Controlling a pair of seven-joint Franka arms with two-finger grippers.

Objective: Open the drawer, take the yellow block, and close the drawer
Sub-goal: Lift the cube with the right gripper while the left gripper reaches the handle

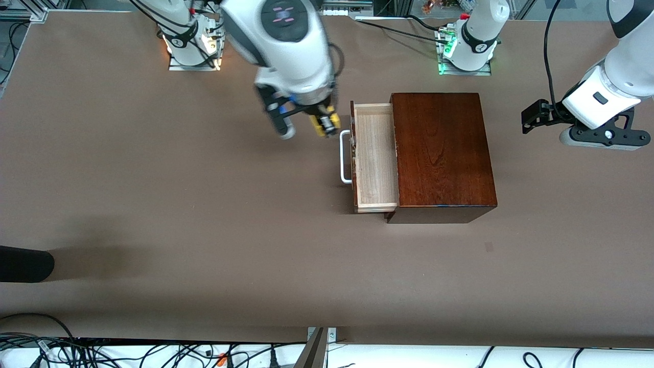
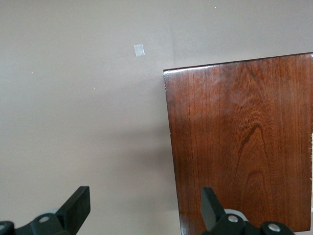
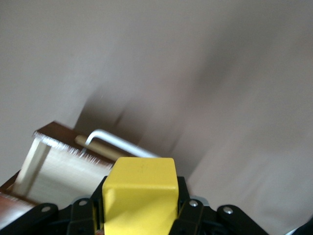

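Front view: the drawer [image 1: 375, 157] stands pulled out of the dark wooden box [image 1: 442, 153] toward the right arm's end of the table [image 1: 153, 204], its white handle [image 1: 346, 156] leading. The right gripper [image 1: 325, 122] hangs over the table just beside the handle, pinching the yellow block [image 1: 329, 121]. The left arm waits, its gripper [image 1: 534, 116] near the table's edge.

Left wrist view: the left gripper's fingers [image 2: 78, 208] are spread above the table beside the box [image 2: 244, 142].

Right wrist view: the yellow block [image 3: 141, 196] sits clamped between the fingers [image 3: 190, 208], the handle [image 3: 120, 143] and the drawer [image 3: 63, 169] below.
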